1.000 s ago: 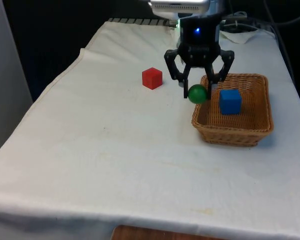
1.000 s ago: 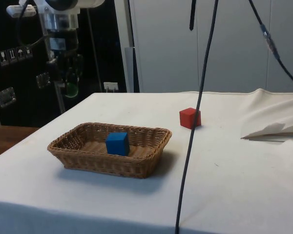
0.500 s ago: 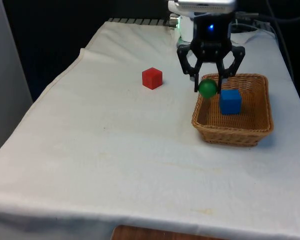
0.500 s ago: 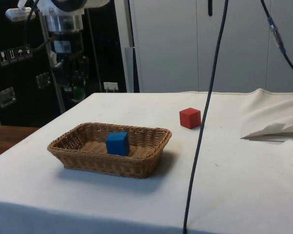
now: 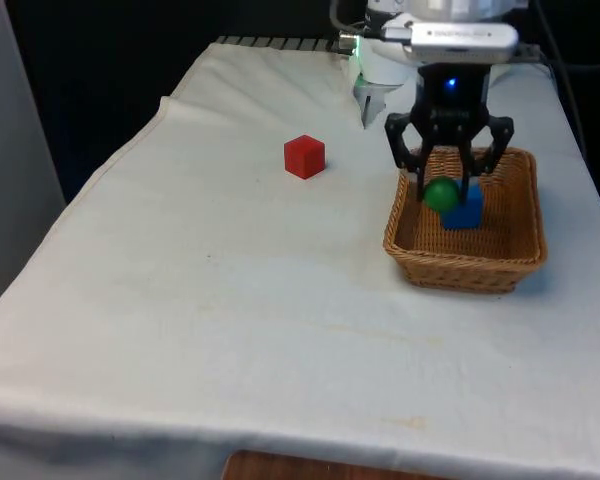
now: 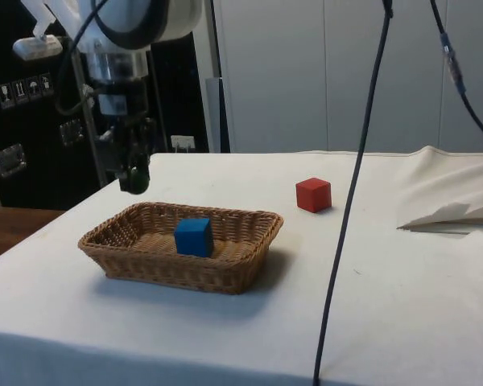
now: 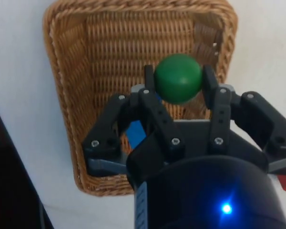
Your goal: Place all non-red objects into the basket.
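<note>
I am gripping the green ball (image 5: 441, 193) in my end effector (image 5: 443, 190), its fingers closed on it, hanging above the basket (image 5: 412, 246). The blue cube (image 6: 193, 237) is lying inside the basket. The red cube (image 5: 304, 157) is sitting apart on the surface (image 5: 230, 300).

White arm upright, pincer (image 5: 443, 192) pointing down, 2 fingers clamped on green ball (image 7: 178, 78).
</note>
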Controlling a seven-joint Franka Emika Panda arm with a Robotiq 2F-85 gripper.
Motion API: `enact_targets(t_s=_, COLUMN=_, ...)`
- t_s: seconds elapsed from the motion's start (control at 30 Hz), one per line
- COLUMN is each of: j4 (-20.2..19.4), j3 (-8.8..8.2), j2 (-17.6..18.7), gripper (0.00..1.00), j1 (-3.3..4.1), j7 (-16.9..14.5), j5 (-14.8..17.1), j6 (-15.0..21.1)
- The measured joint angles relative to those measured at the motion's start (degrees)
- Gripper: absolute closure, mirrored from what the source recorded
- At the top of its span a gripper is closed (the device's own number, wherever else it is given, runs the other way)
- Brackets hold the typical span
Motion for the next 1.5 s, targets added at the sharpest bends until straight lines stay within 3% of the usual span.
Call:
enact_targets(t_s=0.57, j4=-7.45, j3=3.5, j2=-0.06, gripper=1.0, j1=0.23, j7=4.35, j5=-0.46, j6=9.22)
enact_targets(t_s=0.87, j4=-7.73, j3=4.53, j2=2.35, gripper=1.0, j1=0.23, j7=5.73, j5=-0.46, j6=12.55)
enact_targets(t_s=1.13, j4=-7.68, j3=4.64, j2=2.75, gripper=1.0, j1=0.17, j7=5.84, j5=-0.46, j6=13.06)
enact_targets(t_s=1.2, j4=-7.68, j3=4.64, j2=2.75, gripper=0.85, j1=0.17, j7=5.84, j5=-0.46, j6=13.06)
enact_targets(t_s=1.23, j4=-7.62, j3=4.64, j2=2.75, gripper=0.85, j1=0.17, j7=5.84, j5=-0.46, j6=13.06)
enact_targets(t_s=1.43, j4=-7.62, j3=4.64, j2=2.75, gripper=0.27, j1=0.17, j7=5.84, j5=-0.46, j6=13.06)
enact_targets(t_s=1.47, j4=-7.62, j3=4.64, j2=2.75, gripper=0.07, j1=0.17, j7=5.84, j5=-0.46, j6=13.06)
enact_targets(t_s=1.5, j4=-7.62, j3=4.64, j2=2.75, gripper=0.0, j1=0.17, j7=5.84, j5=-0.46, j6=13.06)
